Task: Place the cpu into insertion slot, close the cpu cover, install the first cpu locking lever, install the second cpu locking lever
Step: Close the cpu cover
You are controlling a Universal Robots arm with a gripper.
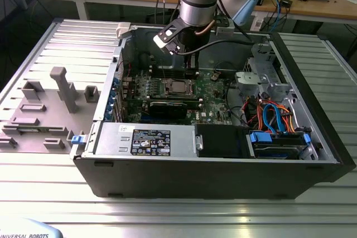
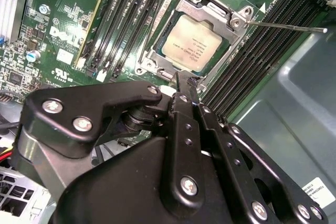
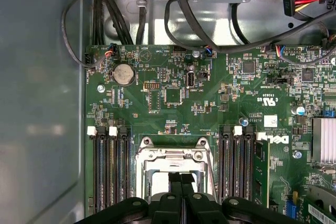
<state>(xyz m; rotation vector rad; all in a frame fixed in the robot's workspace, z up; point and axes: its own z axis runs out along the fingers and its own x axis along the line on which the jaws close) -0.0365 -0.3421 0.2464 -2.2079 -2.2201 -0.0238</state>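
grey holder (image 1: 61,90): sits on the exterior view's left, outside the case (image 1: 223,178) and well apart from the work
memory slots (image 2: 131,19): long black rows lie on both sides of the socket; treat them as fragile neighbours
cpu (image 2: 191,42): you find it lying flat in the slot (image 2: 148,62) in the middle of the board, dull silver top up; I judge it light, stiff and easily damaged underneath, so only its edges are safe to touch
cover (image 2: 212,8): a thin metal frame that appears to lie down around the cpu's top; likely stiff but thin sheet, hinged on one side, better pushed on its rim than pinched
lever (image 2: 286,24): a thin wire rod runs out from the socket's corner across the memory slots; it looks unlatched, springy and smooth enough to slip, so you would meet it near its free end
gripper (image 3: 181,179): fingers pressed together, holding nothing, just above the socket's edge in both wrist views
cables (image 1: 270,116): a coloured bundle on the exterior view's right, clear of the socket
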